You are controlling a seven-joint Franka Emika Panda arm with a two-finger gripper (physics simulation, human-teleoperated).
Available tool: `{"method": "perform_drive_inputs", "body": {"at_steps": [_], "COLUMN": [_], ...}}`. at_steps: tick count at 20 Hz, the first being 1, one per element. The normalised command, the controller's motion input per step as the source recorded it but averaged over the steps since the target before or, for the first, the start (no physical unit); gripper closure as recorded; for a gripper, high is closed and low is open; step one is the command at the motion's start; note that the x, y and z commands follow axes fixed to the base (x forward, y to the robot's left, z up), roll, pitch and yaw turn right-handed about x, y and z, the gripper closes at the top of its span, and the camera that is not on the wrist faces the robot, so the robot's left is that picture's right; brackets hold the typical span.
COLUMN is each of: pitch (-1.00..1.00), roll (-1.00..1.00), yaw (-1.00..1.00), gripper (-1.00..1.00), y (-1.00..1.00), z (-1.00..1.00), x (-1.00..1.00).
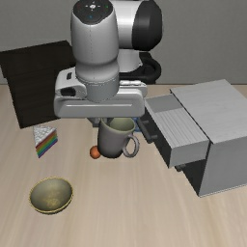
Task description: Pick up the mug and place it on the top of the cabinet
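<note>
The claw (114,122) hangs directly over the mug (120,141); whether it grips, I cannot tell. The cabinet (207,125) stands at the mug's 3 o'clock, the bowl (50,196) at 8 o'clock.

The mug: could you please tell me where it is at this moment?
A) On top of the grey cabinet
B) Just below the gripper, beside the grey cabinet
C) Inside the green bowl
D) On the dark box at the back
B: the mug is directly under the gripper, to the exterior view's left of the grey cabinet and not on its top, well apart from the bowl.
</note>
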Motion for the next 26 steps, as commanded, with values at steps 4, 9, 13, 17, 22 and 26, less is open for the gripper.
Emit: {"method": "perform_drive_inputs", "body": {"at_steps": [4,9,13,17,22,26], "pitch": [0.00,0.00,0.00,0.00,0.00,0.00], "roll": [0.00,0.00,0.00,0.00,0.00,0.00], "yaw": [0.00,0.00,0.00,0.00,0.00,0.00], "gripper": [1.00,1.00,1.00,1.00,1.00,1.00], "y": [0.00,0.00,0.00,0.50,1.00,1.00], "z": [1.00,1.00,1.00,0.50,0.00,0.00], "x": [0.00,0.00,0.00,0.00,0.00,0.00]}}
